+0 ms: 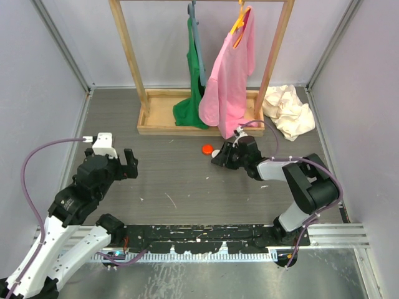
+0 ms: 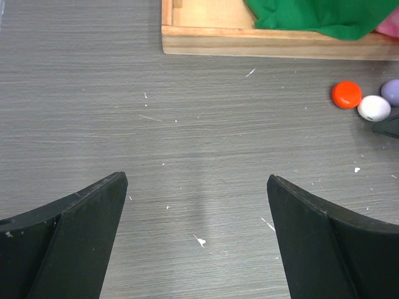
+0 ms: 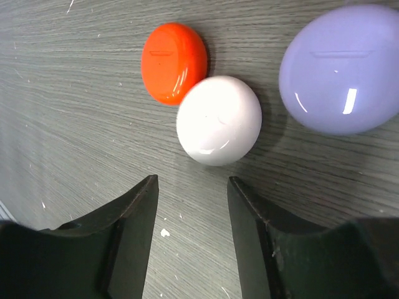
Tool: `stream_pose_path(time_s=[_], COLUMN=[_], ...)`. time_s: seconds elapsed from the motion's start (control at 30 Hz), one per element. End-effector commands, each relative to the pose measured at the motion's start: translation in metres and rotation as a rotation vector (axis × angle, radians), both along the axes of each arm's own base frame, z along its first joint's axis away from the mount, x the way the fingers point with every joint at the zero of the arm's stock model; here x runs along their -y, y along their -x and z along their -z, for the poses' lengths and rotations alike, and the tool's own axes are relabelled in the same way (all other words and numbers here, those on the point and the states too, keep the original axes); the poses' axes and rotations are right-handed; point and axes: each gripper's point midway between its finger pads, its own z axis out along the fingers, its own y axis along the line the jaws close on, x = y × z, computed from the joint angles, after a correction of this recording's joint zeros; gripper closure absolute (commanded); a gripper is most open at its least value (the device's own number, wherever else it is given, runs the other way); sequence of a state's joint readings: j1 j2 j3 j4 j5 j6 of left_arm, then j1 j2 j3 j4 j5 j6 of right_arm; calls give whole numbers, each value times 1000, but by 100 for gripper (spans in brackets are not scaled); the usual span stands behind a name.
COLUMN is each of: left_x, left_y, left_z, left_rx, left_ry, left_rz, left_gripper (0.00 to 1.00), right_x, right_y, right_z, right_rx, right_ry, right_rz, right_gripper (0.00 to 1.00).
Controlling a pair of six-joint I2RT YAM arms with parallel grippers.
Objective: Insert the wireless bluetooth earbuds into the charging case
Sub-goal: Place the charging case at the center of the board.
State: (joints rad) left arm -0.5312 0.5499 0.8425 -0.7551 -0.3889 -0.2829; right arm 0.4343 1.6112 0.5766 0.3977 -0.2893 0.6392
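Grey woodgrain table (image 1: 187,184), pale walls (image 1: 34,93), wooden rack (image 1: 128,50), white case (image 3: 218,119)

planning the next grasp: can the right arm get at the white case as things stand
Probably yes: the right gripper is open, and the white case lies just ahead of it with only bare table between. The orange case close beside it may get nudged.

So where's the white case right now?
In the right wrist view, the white case sits just ahead of the right gripper, touching the orange case, the purple case nearby.
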Motion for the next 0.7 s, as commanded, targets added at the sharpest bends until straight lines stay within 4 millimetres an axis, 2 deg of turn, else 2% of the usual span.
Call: stream_pose_path(time_s=[0.0,0.13,0.23,0.57,0.63,0.67], left_x=[0,-6,-9,-23,-25,-25], left_y=[-3,1,5,26,30,32], left_z=[-20,-27,-32,-47,-47,-47], left_rx=[92,134,162,246,248,251], left_ry=[56,72,87,157,172,185], left_rz=[-9,-27,-33,-53,-58,-61], left_gripper=[2,1,2,2,2,2], right_x=[17,30,40,92,101,106], right_y=[3,11,17,38,45,49], right_z=[-1,-8,-24,-103,-121,-137], right_rx=[-17,1,45,272,330,380], right_ry=[36,55,64,200,197,185], right_rz=[59,92,103,203,235,254], right_gripper=[44,40,36,19,12,6])
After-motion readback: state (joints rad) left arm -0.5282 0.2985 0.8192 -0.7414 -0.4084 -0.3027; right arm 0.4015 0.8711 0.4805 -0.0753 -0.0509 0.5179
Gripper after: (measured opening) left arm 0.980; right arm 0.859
